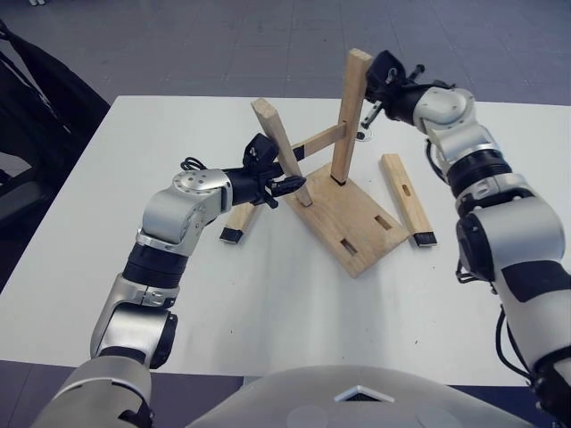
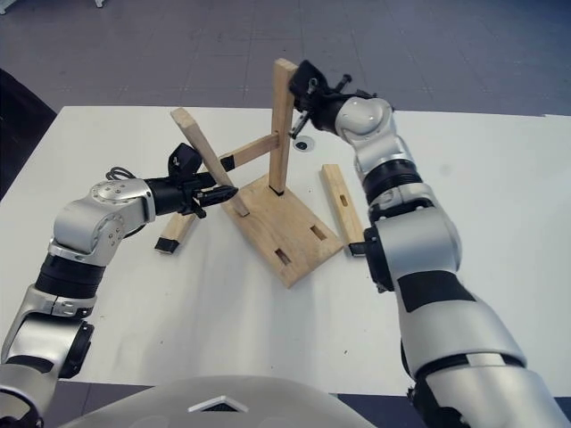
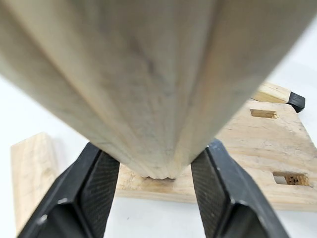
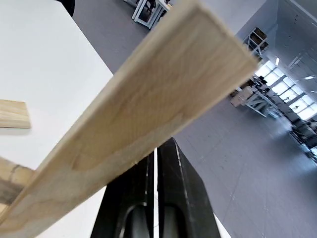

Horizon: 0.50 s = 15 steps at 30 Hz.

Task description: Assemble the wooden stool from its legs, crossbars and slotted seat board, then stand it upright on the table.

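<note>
Your left hand (image 1: 290, 185) is clenched on the tilted leg (image 1: 277, 134), low on it, just above where its foot meets the near-left corner of the seat board (image 1: 357, 218). In the left wrist view both fingers (image 3: 96, 191) flank that leg, one on each side.

Your right hand (image 1: 373, 82) sits against the top of the upright leg (image 1: 348, 116), on its far-right side. Its fingers are closed on each other with nothing between them, and the leg crosses in front of them.

The seat board lies flat on the desk (image 1: 268, 303) between your arms. The upright leg stands in a slot at its far edge, and two empty slots (image 1: 348, 247) show near its near-right edge. A crossbar (image 1: 317, 140) joins the two legs.

One loose leg (image 1: 403, 196) lies flat just right of the board. Another leg (image 1: 239, 223) lies beneath your left forearm.
</note>
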Tool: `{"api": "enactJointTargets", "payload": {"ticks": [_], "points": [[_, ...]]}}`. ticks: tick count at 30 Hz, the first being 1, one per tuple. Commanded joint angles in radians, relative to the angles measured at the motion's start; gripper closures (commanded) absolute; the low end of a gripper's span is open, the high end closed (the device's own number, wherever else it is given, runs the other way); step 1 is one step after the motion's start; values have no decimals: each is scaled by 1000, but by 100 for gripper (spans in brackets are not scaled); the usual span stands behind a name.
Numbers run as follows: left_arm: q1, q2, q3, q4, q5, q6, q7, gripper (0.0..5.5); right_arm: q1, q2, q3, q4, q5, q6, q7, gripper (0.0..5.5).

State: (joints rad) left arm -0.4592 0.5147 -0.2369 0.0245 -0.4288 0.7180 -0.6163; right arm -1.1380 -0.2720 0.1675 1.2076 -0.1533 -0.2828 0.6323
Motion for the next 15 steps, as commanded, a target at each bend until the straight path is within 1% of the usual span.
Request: {"api": "enactJointTargets", "payload": {"ticks": [1,2,3,4,6,8,9,10,12,15], "points": [[129,28,-118,96,127,130,53,345,115,91,21,-585,241,33,276,540],[133,30,-116,94,125,129,55,345,165,70,33,-676,261,80,295,540],[137,31,-114,93,123,128,57,345,197,49,43,-716,257,103,301,540],[140,32,-112,91,120,127,59,345,212,25,50,-708,221,113,280,540],[139,27,-112,93,120,124,59,345,195,-28,34,-622,119,157,148,540],[137,23,-111,94,120,122,60,345,157,-79,-53,-632,99,267,-9,540],[141,23,-110,91,118,123,62,344,150,-95,-91,-693,113,323,-42,540],[143,23,-110,89,116,123,65,344,152,-101,-112,-751,126,369,-55,540],[147,22,-109,89,113,123,71,344,172,-89,-115,-861,139,445,-63,540],[137,19,-110,91,112,125,71,344,193,-25,-96,-1084,229,582,-37,540]]}}
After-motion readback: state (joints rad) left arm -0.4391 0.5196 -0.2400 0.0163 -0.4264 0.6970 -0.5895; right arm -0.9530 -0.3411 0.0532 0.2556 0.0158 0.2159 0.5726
